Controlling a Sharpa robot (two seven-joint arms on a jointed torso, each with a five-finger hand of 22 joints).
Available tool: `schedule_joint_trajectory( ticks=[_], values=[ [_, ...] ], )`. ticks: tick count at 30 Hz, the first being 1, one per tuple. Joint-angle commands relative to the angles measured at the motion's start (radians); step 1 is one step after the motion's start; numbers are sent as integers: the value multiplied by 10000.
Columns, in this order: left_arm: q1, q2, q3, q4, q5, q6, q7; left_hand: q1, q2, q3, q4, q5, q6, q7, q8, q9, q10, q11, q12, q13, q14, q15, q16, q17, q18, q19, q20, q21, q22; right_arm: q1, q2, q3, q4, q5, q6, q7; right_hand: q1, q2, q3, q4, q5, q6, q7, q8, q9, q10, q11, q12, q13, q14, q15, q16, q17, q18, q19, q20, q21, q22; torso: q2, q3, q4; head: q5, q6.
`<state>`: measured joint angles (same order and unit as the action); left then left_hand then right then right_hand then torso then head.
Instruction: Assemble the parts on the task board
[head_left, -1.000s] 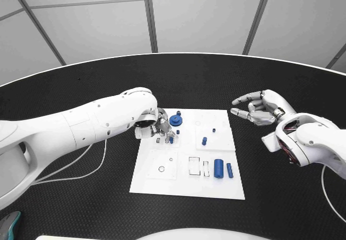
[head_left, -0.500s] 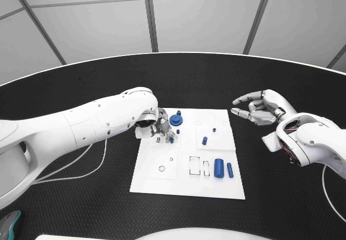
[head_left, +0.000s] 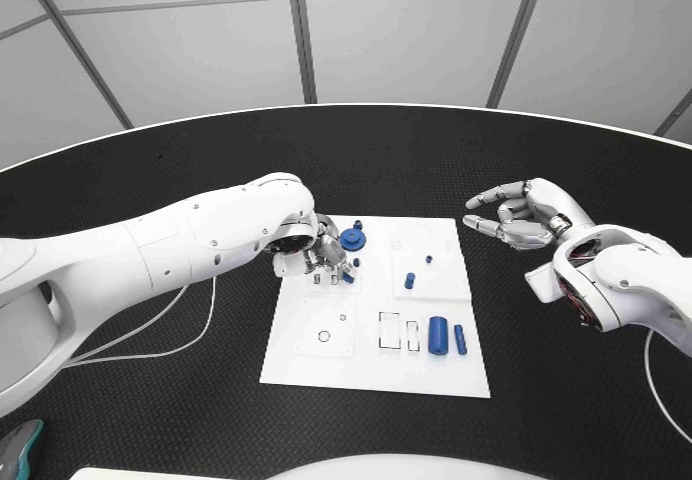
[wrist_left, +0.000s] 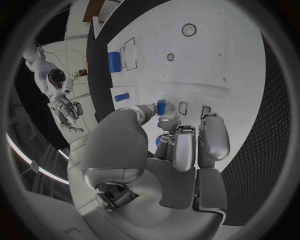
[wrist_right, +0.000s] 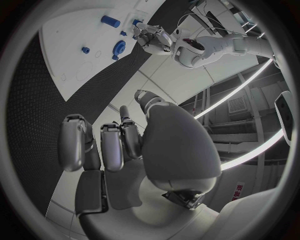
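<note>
The task board (head_left: 378, 350), a white plate, is seen lying flat on the black bench (head_left: 173, 400), its long axis running from the robot's side toward the far rim.

The left robot hand (head_left: 320, 257) is positioned over the far left part of the board, fingers pointed down. In the left wrist view a small blue part (wrist_left: 161, 106) is seen pinched between the fingertips (wrist_left: 167, 120) of this robot hand (wrist_left: 169, 150), just above a row of small outlined slots in the board. The part's long axis appears tilted from upright to the board surface, though its lower end is hidden by the fingers.

Just beside this hand, a round blue part (head_left: 352, 239) with a raised centre is noted standing on the board. Two small blue pieces (head_left: 410, 281) are seen nearer the middle of the board, one beyond the other; their orientation cannot be told with confidence.

In the near right part of the board, a thick blue cylinder (head_left: 437, 336) lies on its side, its long axis along the board's length. A thinner blue rod (head_left: 460, 339) lies just beside it and parallel to it, not visibly touching. Empty outlined recesses are seen to the left of the cylinder.

The right robot hand (head_left: 522, 217) is held above the bench off the board's far right corner, well apart from every part. Its fingers are loosely curled and spread, and nothing is held in it.
</note>
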<state>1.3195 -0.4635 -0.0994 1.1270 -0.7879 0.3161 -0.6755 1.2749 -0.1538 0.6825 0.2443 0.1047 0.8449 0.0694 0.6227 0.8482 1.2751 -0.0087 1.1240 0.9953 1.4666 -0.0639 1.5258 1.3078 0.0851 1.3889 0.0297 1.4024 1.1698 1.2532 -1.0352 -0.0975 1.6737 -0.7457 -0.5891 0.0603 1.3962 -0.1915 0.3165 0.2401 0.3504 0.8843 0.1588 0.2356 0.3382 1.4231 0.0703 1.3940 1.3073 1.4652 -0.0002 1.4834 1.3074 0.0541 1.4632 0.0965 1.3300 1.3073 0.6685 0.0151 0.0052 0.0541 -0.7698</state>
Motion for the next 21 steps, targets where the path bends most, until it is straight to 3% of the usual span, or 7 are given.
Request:
schedule_joint_trajectory(
  ticks=[1,9,14,21],
  values=[
    [0,-59,0,11,366,-65,29,-122,66,1242,-1116,43,-71,-3,93,141,52,15,-3,-53,817,-49,43,1758,-61,34,29,60,11,0,12,0,-35,0,12,12,29,-75,80,4,79,-53,2,48,-18,48,-5,8,919,607,-84,-36,675,64,13,-40,-36,617,-17,5,-3,21,-10],
    [2,-401,0,248,1035,-395,45,-293,78,1532,-1283,13,-40,3,206,297,146,18,166,142,818,-39,45,1759,-61,31,37,59,16,-1,33,-1,-116,0,34,7,9,-84,77,15,91,-54,4,50,-20,51,-2,11,920,607,-83,-37,675,66,12,-40,-44,612,-41,1,25,59,30],
    [5,-705,1,528,1185,-680,47,-368,64,1627,-1349,6,-30,-3,243,352,190,12,227,204,818,-42,45,1758,-64,38,39,66,31,-1,56,-1,-163,0,53,15,9,-84,77,15,91,-54,4,50,-20,51,-2,11,920,607,-83,-37,675,66,12,-40,-44,612,-108,9,35,71,-11],
    [-3,-1002,-7,987,261,-1196,311,-498,-54,1917,-1612,92,4,-20,316,480,269,-10,330,305,820,-60,50,1764,-61,39,32,68,31,-2,52,-2,-181,0,55,28,9,-84,77,15,91,-54,4,50,-20,51,-2,11,920,607,-83,-37,675,66,12,-40,-44,612,-136,8,55,82,-25]
  ],
)
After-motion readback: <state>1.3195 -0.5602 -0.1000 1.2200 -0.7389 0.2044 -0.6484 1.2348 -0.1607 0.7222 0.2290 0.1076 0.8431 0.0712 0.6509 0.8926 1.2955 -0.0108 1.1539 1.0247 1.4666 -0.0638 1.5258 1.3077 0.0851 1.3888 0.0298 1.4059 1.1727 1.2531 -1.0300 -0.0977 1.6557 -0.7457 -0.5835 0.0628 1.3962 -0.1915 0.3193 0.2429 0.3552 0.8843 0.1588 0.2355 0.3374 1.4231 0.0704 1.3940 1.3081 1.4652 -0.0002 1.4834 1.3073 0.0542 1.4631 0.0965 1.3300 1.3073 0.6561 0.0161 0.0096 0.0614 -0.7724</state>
